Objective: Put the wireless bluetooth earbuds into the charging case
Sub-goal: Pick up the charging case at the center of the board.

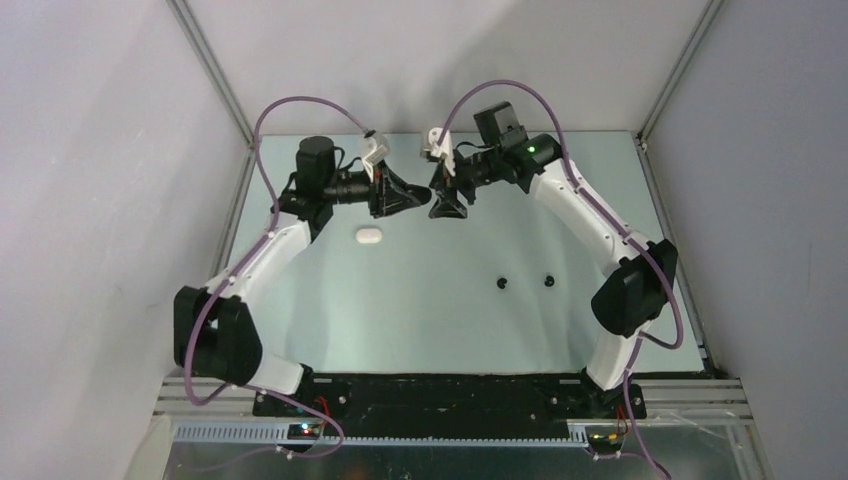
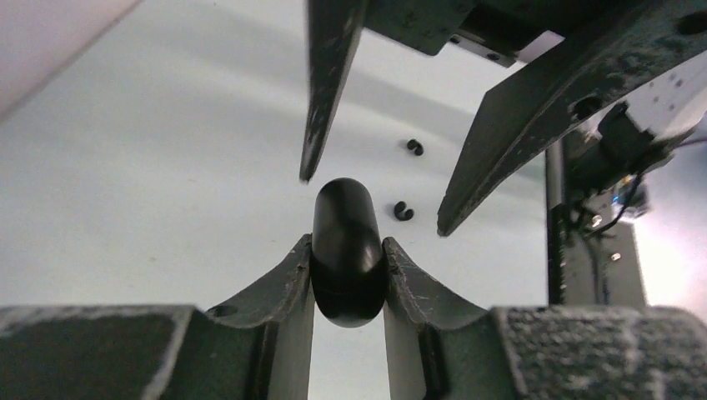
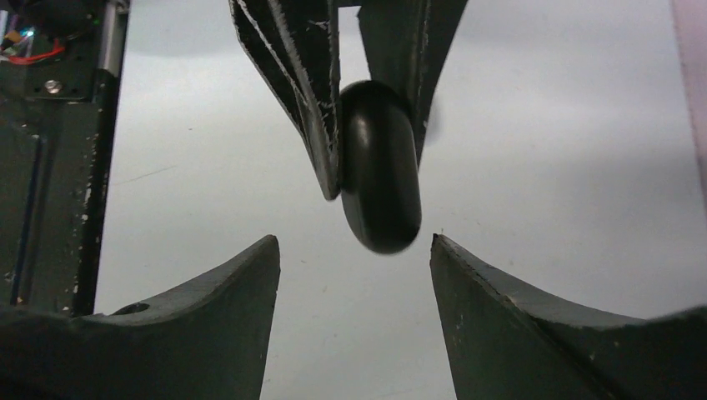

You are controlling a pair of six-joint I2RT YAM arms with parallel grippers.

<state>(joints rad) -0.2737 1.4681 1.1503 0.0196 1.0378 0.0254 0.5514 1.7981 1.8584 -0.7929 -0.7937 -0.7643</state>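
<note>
Left gripper [image 2: 348, 271] is clenched on the black case [image 2: 344, 221], holding it in the air over the far middle of the table [image 1: 420, 310]. The right gripper [image 3: 354, 242] faces it with jaws spread, grasping nothing, one finger on each side of the case's free end. We judge the step to be taking that free end, likely to take the case over from the left gripper. To do it well we would keep the left clamp firm, centre the right jaws so both pads meet the case together, and close gently, since the glossy rounded shell could squirt out. Its long axis runs left to right, in line with both grippers, with the free rounded end pointing right. Two black buds [image 1: 503, 283] lie on the table nearer and to the right, well apart from it, and a white case [image 1: 368, 235] lies to the left; which way the buds point we cannot tell
</note>
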